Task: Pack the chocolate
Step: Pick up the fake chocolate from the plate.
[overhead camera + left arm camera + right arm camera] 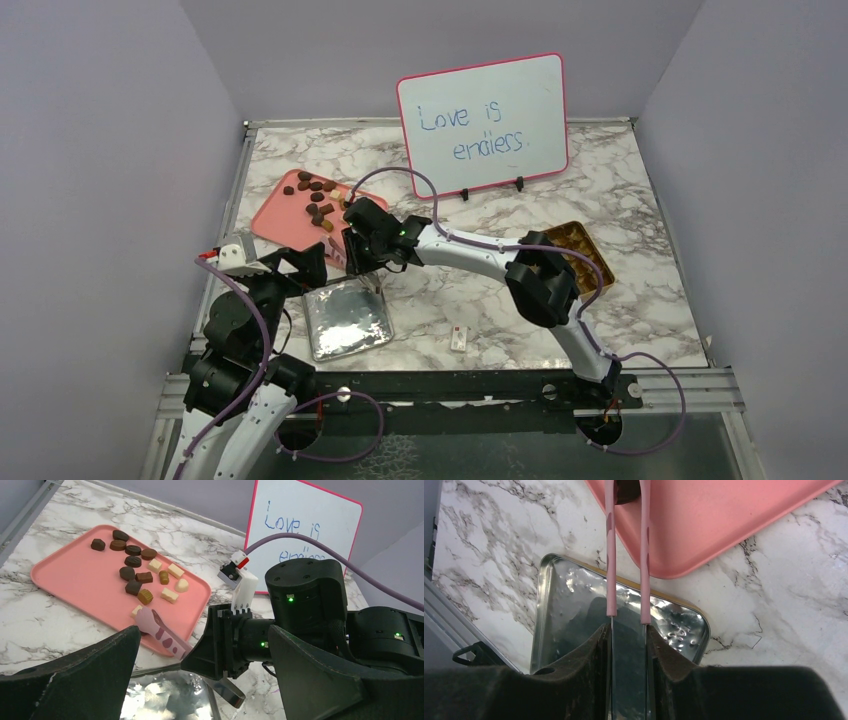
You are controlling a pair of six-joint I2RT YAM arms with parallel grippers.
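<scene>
Several chocolates (pixel 315 192), mostly dark brown with a few tan, lie on a pink tray (pixel 283 222); they also show in the left wrist view (pixel 135 572). My right gripper (pixel 358 243) is shut on pink tongs (pixel 626 555), whose tips reach over the tray's near edge. A dark piece (pixel 626 492) shows between the tong arms at the top edge of the right wrist view; I cannot tell whether it is gripped. My left gripper (pixel 300 266) is open and empty, just left of the right gripper and above a silver lid (pixel 347 318).
A gold box (pixel 582 250) with chocolates in it sits at the right, partly behind the right arm. A small white tag (pixel 459 339) lies near the front. A whiteboard (pixel 483 122) stands at the back. The silver lid (pixel 574 605) lies under the tongs.
</scene>
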